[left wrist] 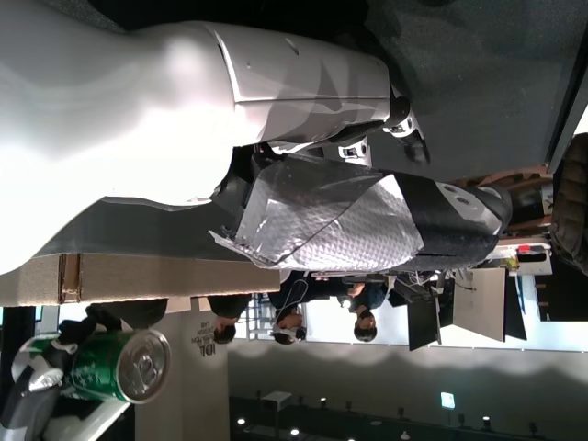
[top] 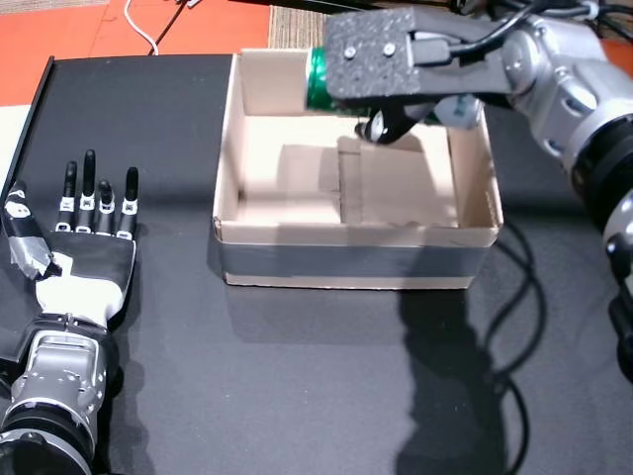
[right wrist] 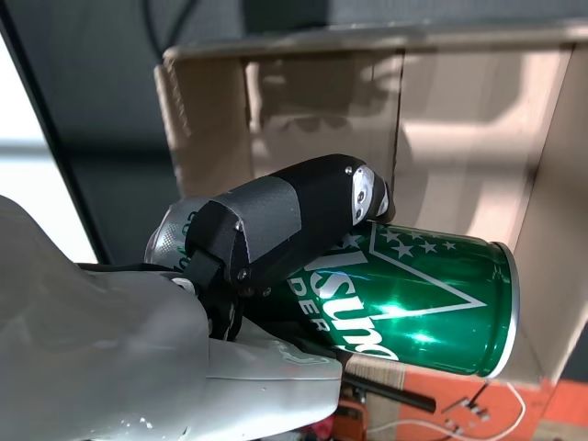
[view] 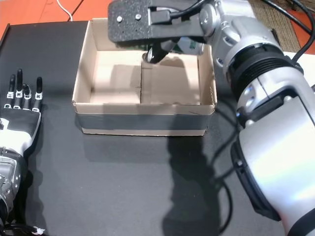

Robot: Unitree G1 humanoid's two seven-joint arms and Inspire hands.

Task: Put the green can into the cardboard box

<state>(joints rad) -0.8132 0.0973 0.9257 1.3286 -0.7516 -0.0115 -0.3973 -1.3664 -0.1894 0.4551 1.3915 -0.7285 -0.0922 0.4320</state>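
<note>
My right hand (top: pixel 381 69) (view: pixel 147 24) is shut on the green can (top: pixel 318 79) (right wrist: pixel 413 299) and holds it on its side above the far part of the open cardboard box (top: pixel 356 242) (view: pixel 142 115). The can's green end shows at the left of the hand in a head view. In the right wrist view a thumb (right wrist: pixel 294 216) wraps over the can, with the box's inner walls (right wrist: pixel 459 129) behind. The left wrist view catches the can (left wrist: pixel 115 367) from afar. My left hand (top: pixel 94 223) (view: pixel 19 105) is held above the table left of the box, fingers spread, holding nothing.
The black table (top: pixel 297 376) carries the box. Beyond its far edge lies an orange floor (top: pixel 79 30) with a white cable (top: pixel 138 25). Shadows of cables (top: pixel 524 327) fall on the table right of the box. The left wrist view shows people (left wrist: pixel 294 317) far off in the room.
</note>
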